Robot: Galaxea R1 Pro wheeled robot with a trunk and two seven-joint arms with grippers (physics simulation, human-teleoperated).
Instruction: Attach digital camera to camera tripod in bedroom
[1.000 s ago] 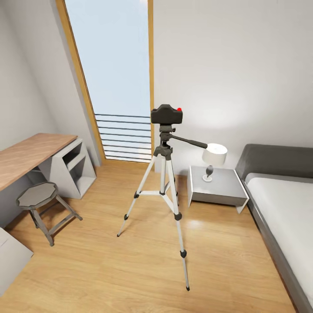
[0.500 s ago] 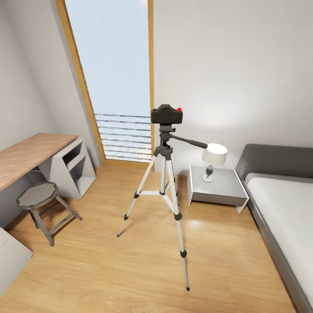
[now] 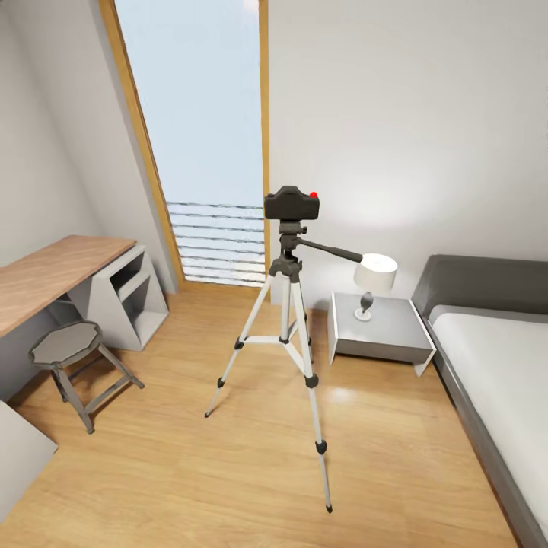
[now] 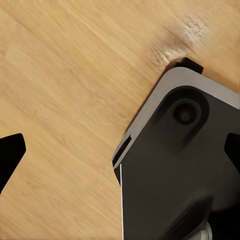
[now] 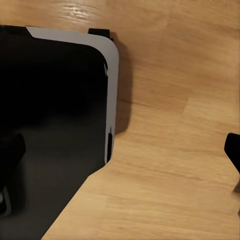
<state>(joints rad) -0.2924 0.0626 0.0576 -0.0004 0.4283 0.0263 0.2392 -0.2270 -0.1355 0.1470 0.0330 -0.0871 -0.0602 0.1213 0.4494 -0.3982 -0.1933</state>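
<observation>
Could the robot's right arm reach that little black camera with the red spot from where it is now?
Probably not yet. The small black camera with the red spot sits atop the silver-legged tripod across open wood floor, while the right gripper hangs open, pointing down at the floor beside the robot's dark base.

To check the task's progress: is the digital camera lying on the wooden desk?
No, the digital camera sits on top of the camera tripod, apart from the desk.

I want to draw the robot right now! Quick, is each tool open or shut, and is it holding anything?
Left tool: open, holding nothing, over the wood floor.
Right tool: open, holding nothing.
</observation>
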